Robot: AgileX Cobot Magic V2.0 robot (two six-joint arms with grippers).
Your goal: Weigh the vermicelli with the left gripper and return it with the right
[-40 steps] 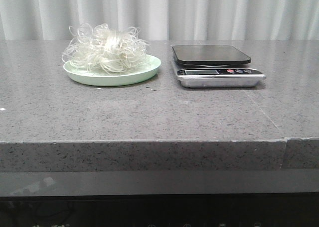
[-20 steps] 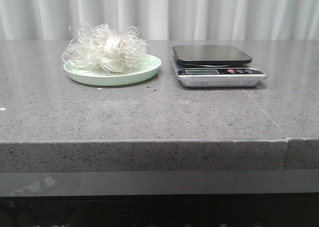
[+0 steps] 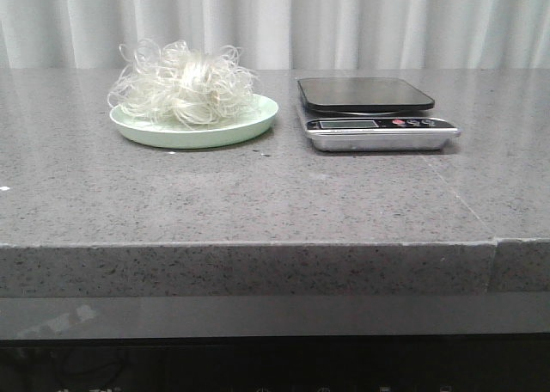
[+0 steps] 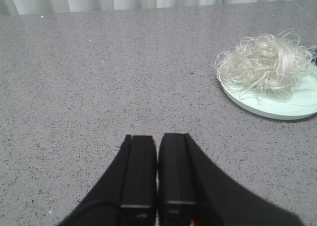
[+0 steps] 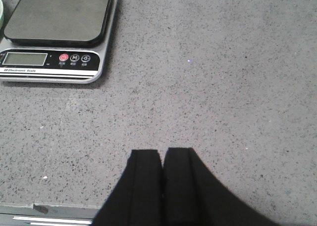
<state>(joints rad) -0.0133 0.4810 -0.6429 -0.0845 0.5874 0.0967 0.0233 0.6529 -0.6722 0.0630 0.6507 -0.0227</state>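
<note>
Vermicelli (image 4: 266,62), one mound, is lying well ahead of the clenched left gripper (image 4: 157,159); right gripper (image 5: 162,161) is clenched too.

I see speckled matt stone-like tabletop (image 3: 258,194), glossy dark scale (image 3: 365,93) w/ brushed-metal front, translucent glossy vermicelli (image 3: 182,84), smooth plate (image 3: 258,117).

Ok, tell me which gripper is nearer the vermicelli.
The left gripper: its camera shows the vermicelli on the plate; the right gripper faces only the scale.
</note>
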